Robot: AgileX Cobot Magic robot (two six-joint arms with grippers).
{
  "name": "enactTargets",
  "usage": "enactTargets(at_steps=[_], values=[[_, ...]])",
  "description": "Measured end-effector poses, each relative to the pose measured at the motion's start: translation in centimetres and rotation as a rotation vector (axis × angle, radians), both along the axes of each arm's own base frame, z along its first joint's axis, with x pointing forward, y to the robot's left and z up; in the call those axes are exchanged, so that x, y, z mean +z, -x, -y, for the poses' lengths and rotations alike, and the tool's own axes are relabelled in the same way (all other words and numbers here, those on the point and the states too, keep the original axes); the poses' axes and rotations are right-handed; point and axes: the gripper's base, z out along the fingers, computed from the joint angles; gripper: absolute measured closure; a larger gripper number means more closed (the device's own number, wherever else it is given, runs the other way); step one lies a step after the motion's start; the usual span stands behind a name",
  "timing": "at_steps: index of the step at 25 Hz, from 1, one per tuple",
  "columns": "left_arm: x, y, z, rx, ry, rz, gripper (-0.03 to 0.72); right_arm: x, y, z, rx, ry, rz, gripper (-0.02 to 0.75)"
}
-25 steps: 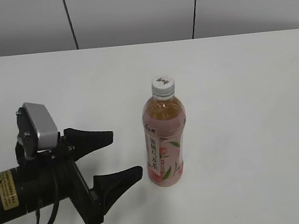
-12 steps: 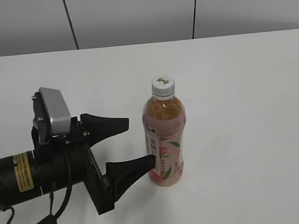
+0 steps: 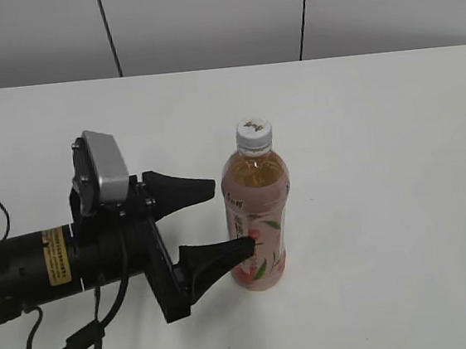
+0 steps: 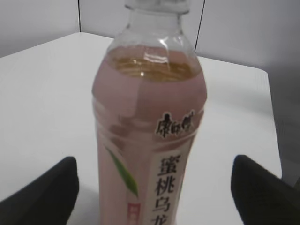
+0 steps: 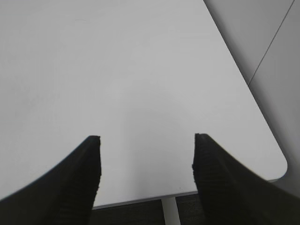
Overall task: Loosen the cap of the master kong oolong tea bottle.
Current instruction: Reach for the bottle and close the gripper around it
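The master kong oolong tea bottle [image 3: 258, 222] stands upright on the white table, amber tea inside, pink peach label. Its white cap [image 3: 254, 136] with a dark logo is on top. My left gripper [image 3: 231, 216] is open, its two black fingers reaching the bottle's left side at label height, one finger in front and one behind. In the left wrist view the bottle [image 4: 150, 136] fills the middle between the open fingers [image 4: 152, 187]; only the cap's lower edge [image 4: 157, 5] shows. My right gripper [image 5: 146, 161] is open and empty over the bare table.
The white table [image 3: 399, 165] runs to a grey panelled wall [image 3: 200, 19] at the back. The right wrist view shows the table's near edge and rounded corner [image 5: 276, 168], with a white leg [image 5: 169, 211] and dark floor below.
My left arm has moved right toward the bottle, and its open fingers now flank the bottle's middle. The bottle has not moved.
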Motion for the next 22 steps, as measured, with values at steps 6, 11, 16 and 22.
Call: enactTargets(at_steps=[6,11,16,22], values=[[-0.1,-1.4,0.7,-0.001,0.021,-0.008,0.099,0.0,0.0,0.0,0.000,0.000,0.000,0.267],[-0.7,-2.3,1.4,-0.028,0.029,-0.036,0.099,0.0,0.0,0.0,0.000,0.000,0.000,0.267],[-0.5,-3.3,2.0,-0.037,0.035,-0.017,0.099,0.0,0.0,0.0,0.000,0.000,0.000,0.267],[-0.3,-3.7,2.4,-0.060,0.016,-0.023,0.099,0.0,0.0,0.0,0.000,0.000,0.000,0.267]])
